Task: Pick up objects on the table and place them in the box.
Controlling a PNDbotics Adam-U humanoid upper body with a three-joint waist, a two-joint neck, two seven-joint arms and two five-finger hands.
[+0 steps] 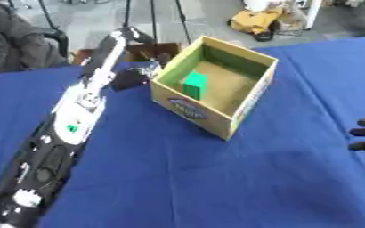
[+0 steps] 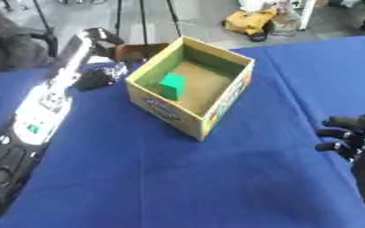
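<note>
Left hand [image 2: 100, 76] is reaching out to the far left of the box [image 1: 216, 116], raised well above the desk near the box's outer far-left wall, at the end of a long arm that is stretching from the near left corner across the blue desk [image 1: 216, 178]. Its fingers are lying in a dark blur there, so I cannot tell whether they are spread, curled, or closing on anything. Right hand [image 2: 349, 133] is sitting idle at the right edge of the desk, well apart from the box, with its dark fingers spread open and nothing between them.

Inside the cardboard box, which is standing open near the middle of the desk, a green block [image 1: 194, 84] is resting on the floor against the left wall. Judging from that, at least one object is already placed. Something dark is showing at the left hand, but I cannot make out whether it is an object to collect or part of the hand itself. No loose objects are showing on the rest of the cloth, so the task is looking close to finished, though I cannot tell whether a pick is remaining at the far left.
</note>
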